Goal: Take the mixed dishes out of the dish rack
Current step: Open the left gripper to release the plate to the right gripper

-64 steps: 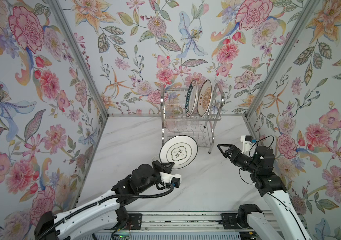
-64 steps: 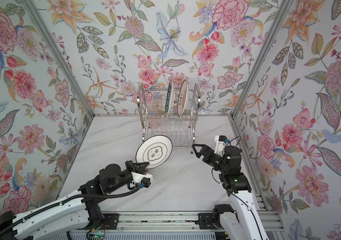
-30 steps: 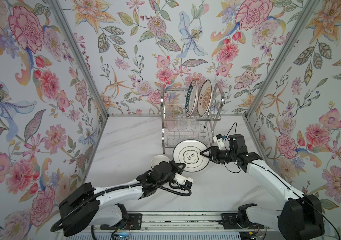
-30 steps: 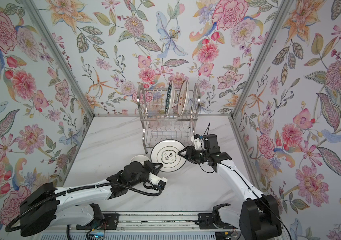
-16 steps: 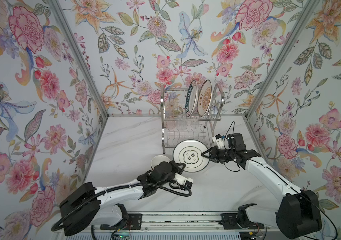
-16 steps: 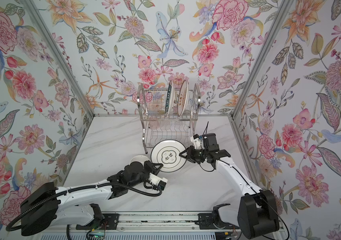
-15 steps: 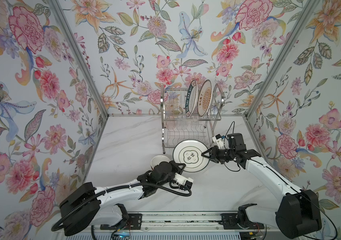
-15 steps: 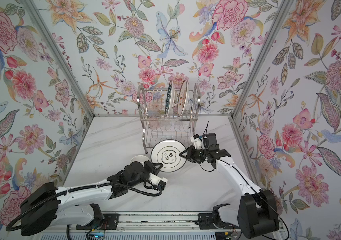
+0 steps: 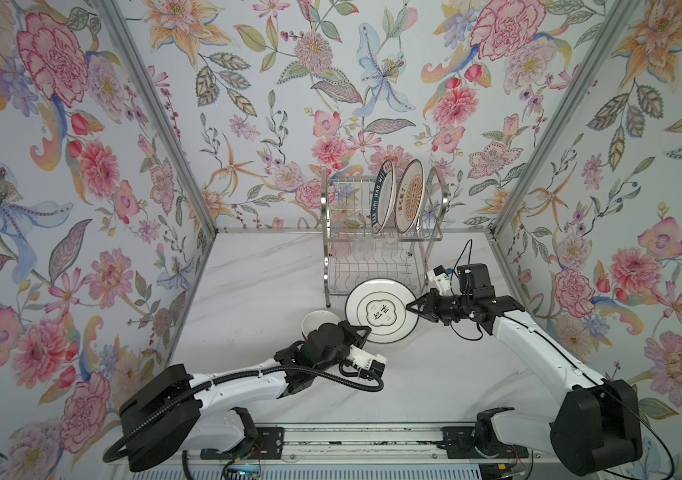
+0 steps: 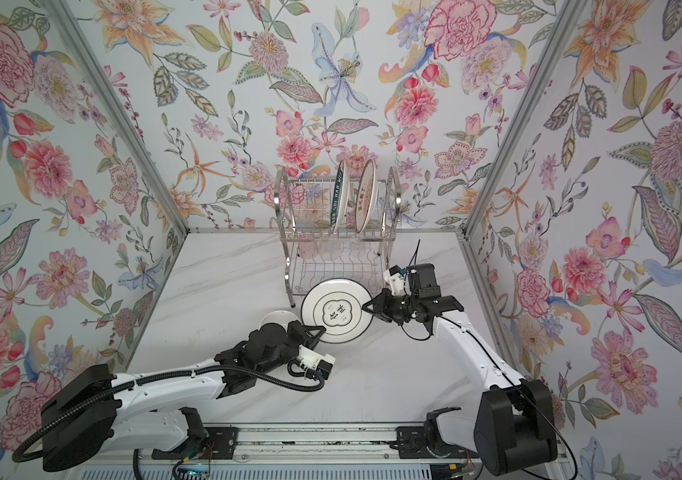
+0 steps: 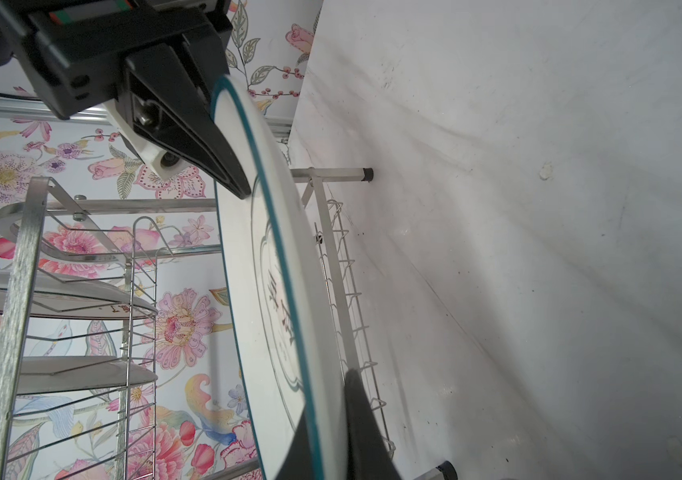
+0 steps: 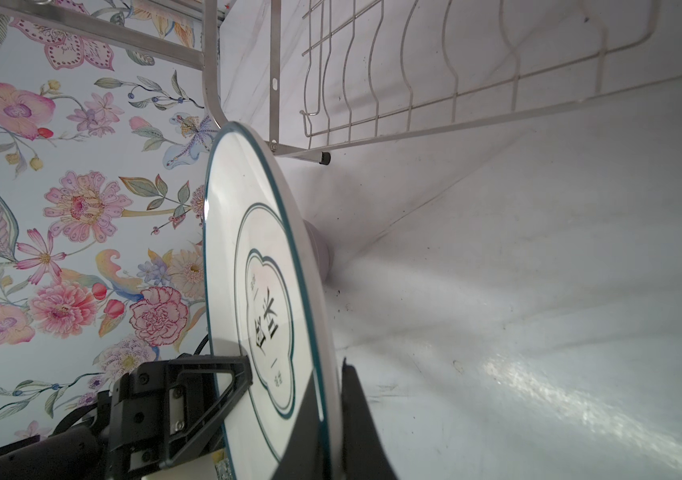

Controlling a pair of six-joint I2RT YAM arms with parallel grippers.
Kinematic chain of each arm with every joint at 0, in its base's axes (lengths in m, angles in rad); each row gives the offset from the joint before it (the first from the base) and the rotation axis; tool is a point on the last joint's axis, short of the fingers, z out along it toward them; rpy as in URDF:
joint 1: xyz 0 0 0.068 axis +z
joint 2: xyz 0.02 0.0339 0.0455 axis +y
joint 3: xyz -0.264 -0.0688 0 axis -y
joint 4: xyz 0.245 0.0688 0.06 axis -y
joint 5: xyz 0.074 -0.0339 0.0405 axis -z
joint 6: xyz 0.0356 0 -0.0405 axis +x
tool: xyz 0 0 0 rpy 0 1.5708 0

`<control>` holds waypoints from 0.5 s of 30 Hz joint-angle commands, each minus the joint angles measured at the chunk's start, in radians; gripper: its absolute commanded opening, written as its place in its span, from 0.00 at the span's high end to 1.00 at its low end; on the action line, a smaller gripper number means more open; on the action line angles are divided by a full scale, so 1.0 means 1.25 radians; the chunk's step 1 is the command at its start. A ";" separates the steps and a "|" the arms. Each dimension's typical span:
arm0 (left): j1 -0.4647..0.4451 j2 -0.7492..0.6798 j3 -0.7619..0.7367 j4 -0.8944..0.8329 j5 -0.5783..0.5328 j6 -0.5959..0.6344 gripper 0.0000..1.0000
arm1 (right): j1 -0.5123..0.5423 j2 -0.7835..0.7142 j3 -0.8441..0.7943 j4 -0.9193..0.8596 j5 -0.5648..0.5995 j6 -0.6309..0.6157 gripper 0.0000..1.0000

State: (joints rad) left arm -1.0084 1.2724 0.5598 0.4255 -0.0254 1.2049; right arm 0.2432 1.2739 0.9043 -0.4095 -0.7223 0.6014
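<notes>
Floral-papered walls (image 9: 82,166) enclose a white marble table (image 9: 248,282), seen from above in both top views.

Left of centre, a small grey-white bowl (image 9: 316,322) stands mouth-up on the table, partly hidden by the left arm's wrist.

Next, the left gripper (image 9: 365,331) is clenched on the near-left rim of the white plate (image 9: 381,311). In the left wrist view its fingers (image 11: 366,428) pinch the thin green-lined edge from both faces.

This white plate bears a dark lobed emblem at its centre. It is held tilted, face up toward the top cameras, just in front of the dish rack's lower shelf. Whether its foot touches the table cannot be told.

Behind it, the dish rack (image 9: 326,249) stands at the far centre against the back wall. On its upper tier the green-lettered plate (image 9: 384,195) and, to its right, the orange sunburst plate (image 9: 410,195) stand on edge in separate slots.

Rightmost, the right gripper (image 9: 411,306) is closed on the white plate's right rim, opposite the left gripper. In the right wrist view its fingers (image 12: 356,424) lie either side of the edge.
</notes>
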 commanded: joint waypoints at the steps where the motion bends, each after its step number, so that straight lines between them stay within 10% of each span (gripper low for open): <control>1: -0.010 0.003 0.029 0.055 -0.025 -0.005 0.73 | -0.003 0.008 0.023 -0.019 0.004 0.006 1.00; 4: -0.009 -0.001 0.034 0.065 -0.039 -0.029 0.05 | -0.012 0.009 0.040 -0.022 0.011 0.007 1.00; 15: 0.007 -0.138 0.005 0.078 -0.002 -0.253 0.01 | -0.065 -0.126 -0.029 -0.021 0.179 -0.023 1.00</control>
State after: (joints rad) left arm -1.0073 1.1545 0.5720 0.4965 -0.0555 1.0348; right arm 0.1783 1.1755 0.8948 -0.4454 -0.5625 0.5869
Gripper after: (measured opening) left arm 0.993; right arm 0.074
